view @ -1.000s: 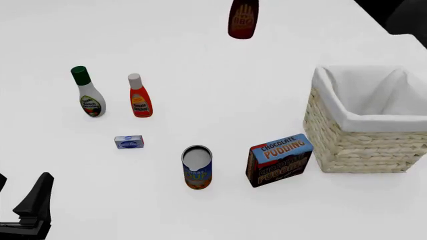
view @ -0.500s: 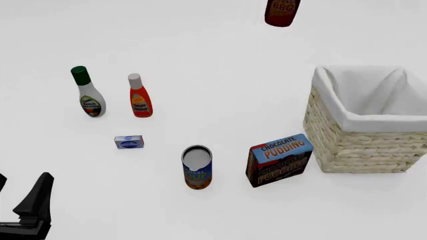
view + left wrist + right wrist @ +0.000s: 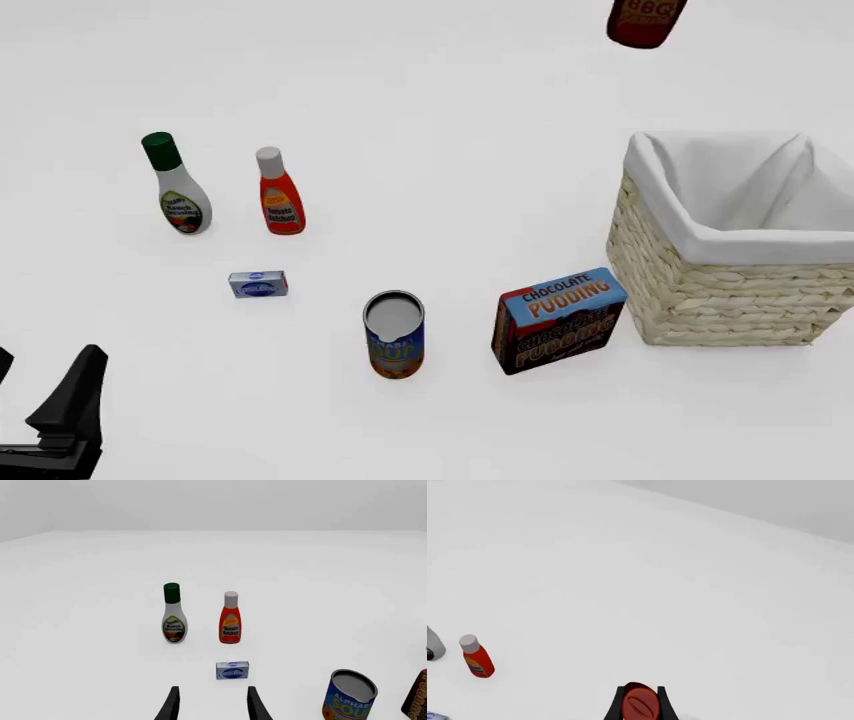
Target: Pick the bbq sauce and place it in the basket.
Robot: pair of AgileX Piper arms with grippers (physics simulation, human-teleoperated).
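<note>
Right claw [image 3: 640, 705] clenched on sauce [image 3: 640, 703] by its red cap, basket [image 3: 694, 290] on the right, left claw [image 3: 212, 705] released, cream-cheese box [image 3: 232, 670] just ahead.

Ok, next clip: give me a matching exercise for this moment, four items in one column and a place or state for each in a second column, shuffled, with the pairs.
Items:
1. bbq sauce
2. basket
3. soup can
4. left gripper

Places or states:
A. standing on the table between the small blue packet and the pudding box
B. open, holding nothing
C. lifted off the table, its red cap between the right gripper fingers
D. at the table's right side, nothing visible inside

Pairs: 1-C, 2-D, 3-A, 4-B
</note>
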